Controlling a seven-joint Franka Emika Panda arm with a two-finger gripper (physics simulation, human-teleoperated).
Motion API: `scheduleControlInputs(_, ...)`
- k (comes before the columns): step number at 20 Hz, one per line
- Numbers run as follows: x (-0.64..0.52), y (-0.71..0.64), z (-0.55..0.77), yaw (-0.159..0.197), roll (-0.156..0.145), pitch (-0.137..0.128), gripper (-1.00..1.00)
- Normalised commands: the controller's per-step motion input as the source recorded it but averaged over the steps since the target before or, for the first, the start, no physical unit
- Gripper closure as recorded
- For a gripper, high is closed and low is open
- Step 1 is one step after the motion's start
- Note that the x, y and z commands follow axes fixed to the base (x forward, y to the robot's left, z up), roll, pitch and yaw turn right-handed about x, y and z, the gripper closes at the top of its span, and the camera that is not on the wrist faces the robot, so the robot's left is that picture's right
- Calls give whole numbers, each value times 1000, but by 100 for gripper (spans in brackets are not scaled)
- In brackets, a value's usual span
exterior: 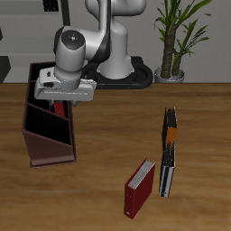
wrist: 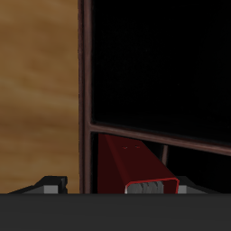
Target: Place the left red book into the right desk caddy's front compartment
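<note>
The end effector (exterior: 61,106) hangs directly above the right desk caddy (exterior: 47,144), its fingers open wide around the left red book (exterior: 60,109); only a sliver of dark red shows beneath the white hand in the exterior view; in the wrist view the same book (wrist: 133,167) reaches down from between the fingers (wrist: 144,187) into the caddy's dark interior, next to an inner divider (wrist: 153,135); which compartment it is over, I cannot tell; the caddy's long outer wall (wrist: 86,90) runs beside bare wooden tabletop (wrist: 36,90). Well apart, nearer the front edge of the tabletop (exterior: 108,135), a brighter red book (exterior: 139,188) with white page edges stands just beside a black-and-white book (exterior: 169,153); a potted plant (exterior: 176,36) stands behind the table near the robot's base (exterior: 126,68).
</note>
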Motion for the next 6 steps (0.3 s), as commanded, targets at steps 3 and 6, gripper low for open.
scheduleControlInputs(3, -27, 70, 49, 0, 14, -11, -100)
scheduleControlInputs(6, -60, 71, 65, 11, 12, -11, -100)
